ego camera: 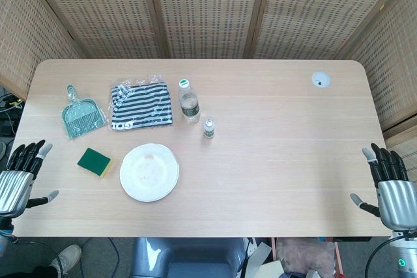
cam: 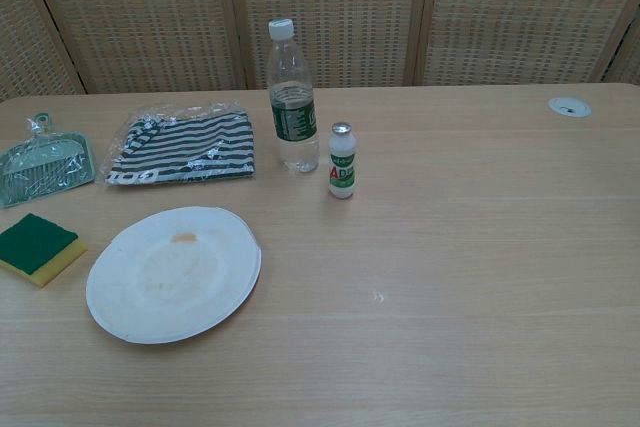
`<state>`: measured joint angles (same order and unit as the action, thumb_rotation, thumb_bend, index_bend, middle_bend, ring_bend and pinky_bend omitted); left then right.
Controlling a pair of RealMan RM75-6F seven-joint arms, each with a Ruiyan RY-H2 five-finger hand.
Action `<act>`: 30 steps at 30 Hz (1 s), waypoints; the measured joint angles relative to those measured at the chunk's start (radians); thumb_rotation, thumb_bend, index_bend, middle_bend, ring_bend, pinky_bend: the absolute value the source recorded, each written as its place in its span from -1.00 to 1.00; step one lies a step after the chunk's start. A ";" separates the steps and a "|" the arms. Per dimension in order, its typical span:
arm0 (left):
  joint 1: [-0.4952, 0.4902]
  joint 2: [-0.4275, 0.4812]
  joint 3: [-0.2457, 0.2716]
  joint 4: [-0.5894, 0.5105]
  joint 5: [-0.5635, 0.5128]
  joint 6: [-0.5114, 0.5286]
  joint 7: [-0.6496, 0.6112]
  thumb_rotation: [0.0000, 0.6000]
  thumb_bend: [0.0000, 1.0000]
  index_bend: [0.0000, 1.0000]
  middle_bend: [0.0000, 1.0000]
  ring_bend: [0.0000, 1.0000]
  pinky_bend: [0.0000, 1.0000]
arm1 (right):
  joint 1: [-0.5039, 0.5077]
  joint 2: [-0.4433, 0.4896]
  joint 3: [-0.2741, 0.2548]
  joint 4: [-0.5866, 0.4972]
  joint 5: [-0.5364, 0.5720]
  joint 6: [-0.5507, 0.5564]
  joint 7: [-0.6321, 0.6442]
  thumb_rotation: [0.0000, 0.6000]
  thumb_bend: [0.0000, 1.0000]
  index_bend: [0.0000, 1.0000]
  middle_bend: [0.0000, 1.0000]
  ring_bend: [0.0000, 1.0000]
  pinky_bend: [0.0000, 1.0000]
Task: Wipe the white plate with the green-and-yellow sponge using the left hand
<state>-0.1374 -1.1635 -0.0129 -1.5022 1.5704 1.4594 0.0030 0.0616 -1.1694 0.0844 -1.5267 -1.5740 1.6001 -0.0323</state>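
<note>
Desk point(ego camera: 273, 161): pale wood, rounded corners, woven screens behind it

Item 1, white plate point(ego camera: 149, 172): flat on the desk toward my left, near the front edge; a faint brownish smear and a small orange mark on its surface, plain in the chest view

Item 2, green-and-yellow sponge point(ego camera: 95, 161): green side up, yellow layer beneath, lying just beside the plate on its left, apart from it and untouched

Item 3, my left hand point(ego camera: 18, 179): at the front left corner of the desk, well apart from the sponge, fingers spread and holding nothing; seen in the head view only

Item 4, my right hand point(ego camera: 389, 188): at the front right corner, fingers spread, nothing in it; head view only

Item 5, green dustpan point(ego camera: 81, 116): far left, behind the sponge

Item 6, striped cloth in clear wrap point(ego camera: 141, 106): behind the plate

Item 7, water bottle point(ego camera: 188, 101): upright, green label, white cap, just right of the cloth

Item 8, small white bottle point(ego camera: 208, 128): upright, near the water bottle on its right

Item 9, round white fitting point(ego camera: 320, 80): set in the desk, far right
</note>
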 measured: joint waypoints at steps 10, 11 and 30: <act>-0.037 -0.032 0.000 0.063 0.006 -0.052 0.003 1.00 -1.00 -1.00 -1.00 -1.00 -1.00 | 0.000 0.004 0.005 -0.009 0.018 -0.009 -0.004 1.00 -1.00 -1.00 -1.00 -1.00 -1.00; -0.046 -0.039 0.000 0.080 0.009 -0.062 -0.001 1.00 -1.00 -1.00 -1.00 -1.00 -1.00 | 0.000 0.004 0.006 -0.010 0.020 -0.010 -0.005 1.00 -1.00 -1.00 -1.00 -1.00 -1.00; -0.338 -0.304 0.069 0.754 0.162 -0.367 -0.323 1.00 -1.00 -0.76 -0.85 -1.00 -0.70 | 0.029 -0.016 0.021 -0.008 0.096 -0.099 -0.069 1.00 -1.00 -1.00 -1.00 -1.00 -1.00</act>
<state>-0.4755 -1.4676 0.0560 -0.7481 1.7325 1.0927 -0.3205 0.0904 -1.1854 0.1051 -1.5352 -1.4778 1.5013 -0.1012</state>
